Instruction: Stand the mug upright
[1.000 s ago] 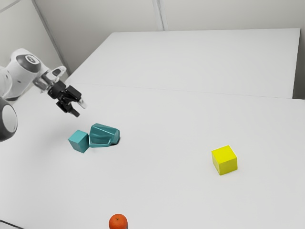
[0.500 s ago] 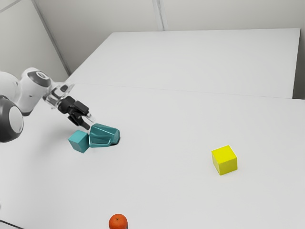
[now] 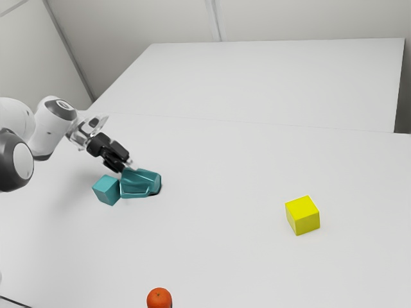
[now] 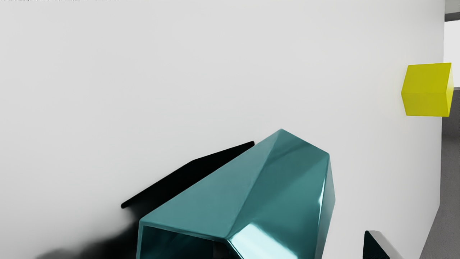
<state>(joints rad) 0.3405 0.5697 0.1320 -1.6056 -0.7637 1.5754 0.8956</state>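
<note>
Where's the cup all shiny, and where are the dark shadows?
In the wrist view, white glare on one face of the mug, and soft darkness on the table beside its open end. In the exterior view, a small dark shadow at its closed end, and faint grey shading on the table left of the teal cube.

Glossy teal mug (image 4: 284, 187), matte-teal cube (image 3: 106, 190), yellow block (image 3: 302, 215), orange-red fruit (image 3: 159, 298), white tabletop (image 3: 225, 256).

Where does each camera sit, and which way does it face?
Exterior view: at the arm's side, looking down across the table; arm and open jaws at the exterior view's left.
Wrist view: at the arm's end, facing the mug; one jaw's tip at the bottom edge.
Shared: mug, yellow cube, table.
</note>
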